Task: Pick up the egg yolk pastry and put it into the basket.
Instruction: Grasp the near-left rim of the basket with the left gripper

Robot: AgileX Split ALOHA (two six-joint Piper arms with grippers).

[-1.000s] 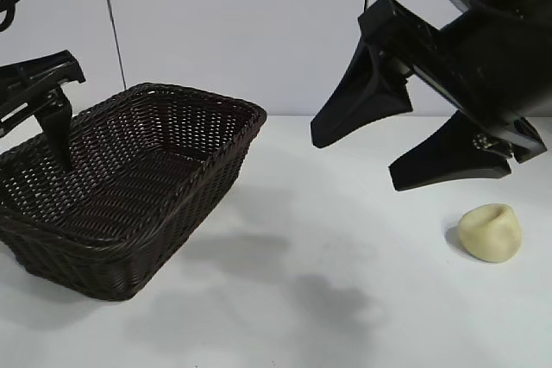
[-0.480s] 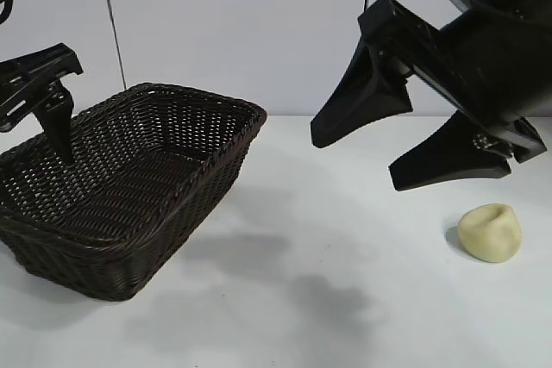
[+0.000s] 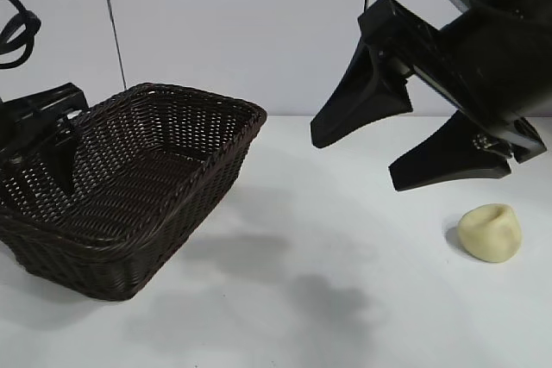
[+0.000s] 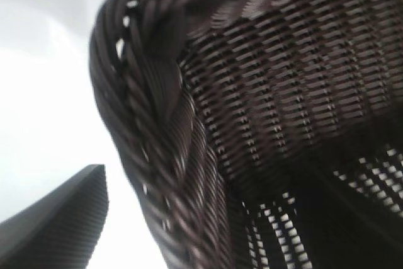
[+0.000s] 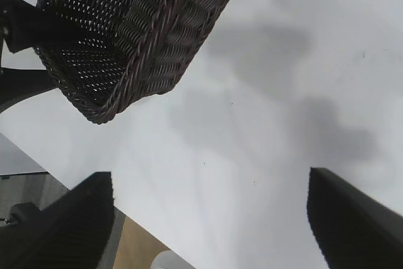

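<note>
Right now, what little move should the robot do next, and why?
Probably lower the left gripper over the basket's rim. Its jaws are open and empty at the rim, while the pastry sits untouched outside the basket. The left gripper is at the basket's left end.

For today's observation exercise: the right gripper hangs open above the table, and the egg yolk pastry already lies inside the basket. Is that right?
Not quite. The exterior view shows the egg yolk pastry lying on the table, well apart from the basket. The right gripper does hang open above the table.
</note>
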